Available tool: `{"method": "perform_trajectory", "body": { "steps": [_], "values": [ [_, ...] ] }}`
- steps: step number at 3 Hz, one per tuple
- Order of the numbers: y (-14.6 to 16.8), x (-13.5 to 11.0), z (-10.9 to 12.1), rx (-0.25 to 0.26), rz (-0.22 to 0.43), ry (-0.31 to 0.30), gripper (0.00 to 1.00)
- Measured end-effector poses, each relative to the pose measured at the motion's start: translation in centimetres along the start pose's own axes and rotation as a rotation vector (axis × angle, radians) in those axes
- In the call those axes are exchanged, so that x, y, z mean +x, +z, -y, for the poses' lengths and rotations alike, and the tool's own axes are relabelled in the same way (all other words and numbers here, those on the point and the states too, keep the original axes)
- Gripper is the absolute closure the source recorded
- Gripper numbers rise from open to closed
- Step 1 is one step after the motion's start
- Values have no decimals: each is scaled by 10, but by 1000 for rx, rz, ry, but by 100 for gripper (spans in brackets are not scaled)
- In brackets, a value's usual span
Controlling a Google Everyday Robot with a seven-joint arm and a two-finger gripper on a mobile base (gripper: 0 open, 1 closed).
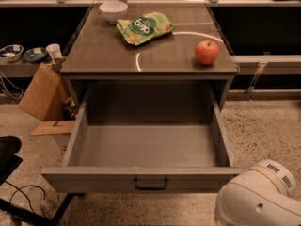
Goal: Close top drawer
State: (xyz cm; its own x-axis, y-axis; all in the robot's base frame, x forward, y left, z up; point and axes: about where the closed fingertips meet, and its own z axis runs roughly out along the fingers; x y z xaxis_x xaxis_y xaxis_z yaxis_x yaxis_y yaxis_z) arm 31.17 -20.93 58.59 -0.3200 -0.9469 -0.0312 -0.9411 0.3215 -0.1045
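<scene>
The top drawer [94, 179] is a wide, deep grey metal drawer, pulled fully out towards me and empty inside. Its small black pull handle [150, 183] sits in the middle of the flat front. A white rounded arm housing [258, 199] shows at the bottom right, just right of and below the drawer's front right corner. The gripper itself is out of view, below the picture's edge.
On the cabinet top [103, 51] lie a red apple [207, 52], a green snack bag [144, 27] and a white bowl [113, 11]. A cardboard box [42, 93] leans at the left. A black chair base and cables [11, 159] are at the lower left.
</scene>
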Motion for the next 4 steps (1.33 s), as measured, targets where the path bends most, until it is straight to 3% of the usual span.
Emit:
{"method": "perform_trajectory", "body": {
  "steps": [1,3,4],
  "values": [
    [17,4,22,84,-18,-5,100],
    [-1,-9,80,302,-11,-12,100],
    [-9,-21,96,351,23,-14,100]
  ]
}}
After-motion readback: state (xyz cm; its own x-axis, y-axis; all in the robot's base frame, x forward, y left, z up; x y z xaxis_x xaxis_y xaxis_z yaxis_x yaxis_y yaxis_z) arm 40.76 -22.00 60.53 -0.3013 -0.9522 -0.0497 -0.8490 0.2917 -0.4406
